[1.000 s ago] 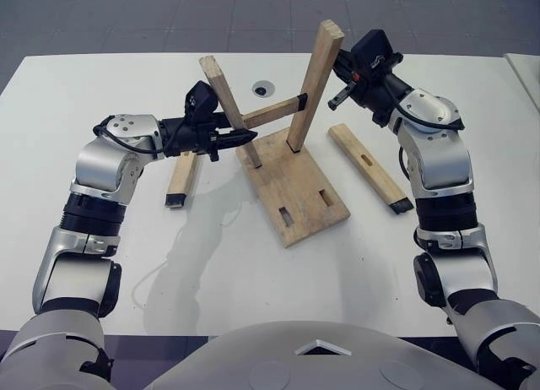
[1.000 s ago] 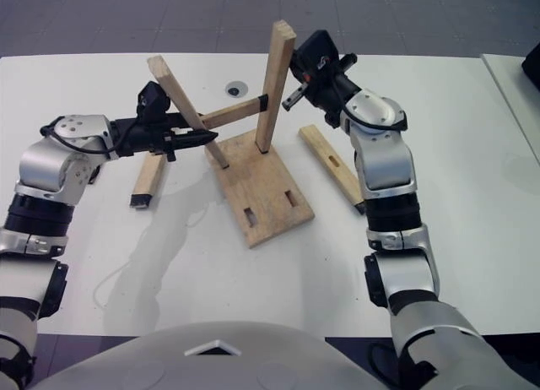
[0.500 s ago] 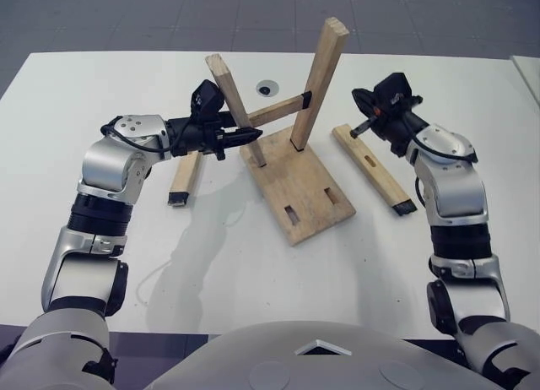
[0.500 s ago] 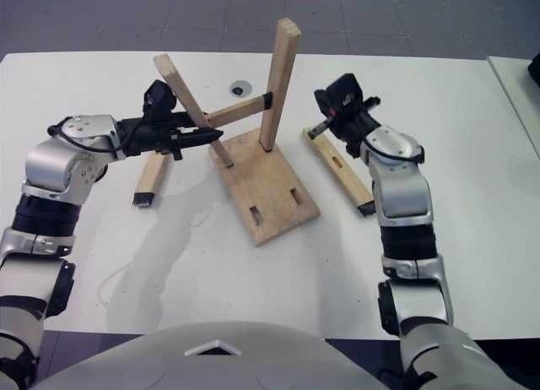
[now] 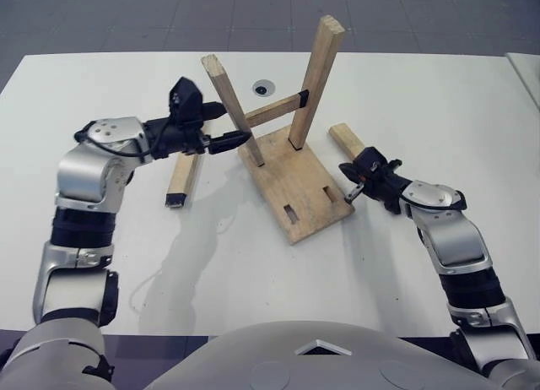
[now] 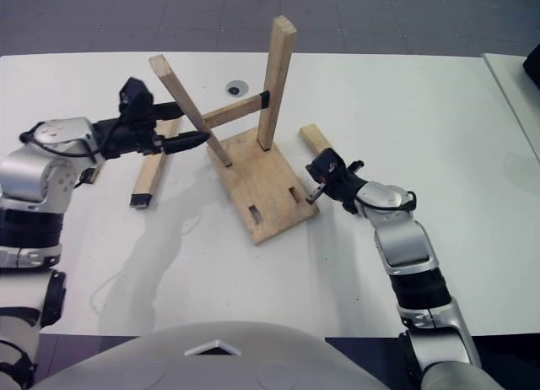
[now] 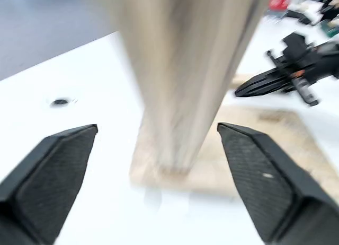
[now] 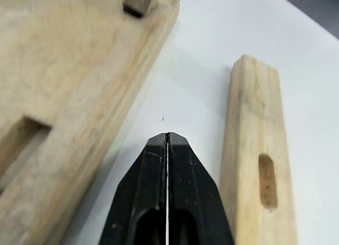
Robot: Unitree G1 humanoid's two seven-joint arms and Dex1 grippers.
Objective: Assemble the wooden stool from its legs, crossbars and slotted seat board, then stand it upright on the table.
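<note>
Head view first: the seat board (image 5: 297,187) lies flat on the table (image 5: 439,94). At its far end stand a tilted leg (image 5: 229,103) and an upright leg (image 5: 315,78), joined by a crossbar (image 5: 272,112). Just left of the board, the left gripper (image 5: 243,138) is at the tilted leg. Left wrist: its fingers (image 7: 58,165) are spread wide either side of that leg, clear of it. Right wrist: the right gripper (image 8: 168,139) is pinched together on nothing, between the board's right edge and a loose leg (image 8: 259,149).

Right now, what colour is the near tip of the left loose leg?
Black; the leg tip shows best in the left eye view.
</note>
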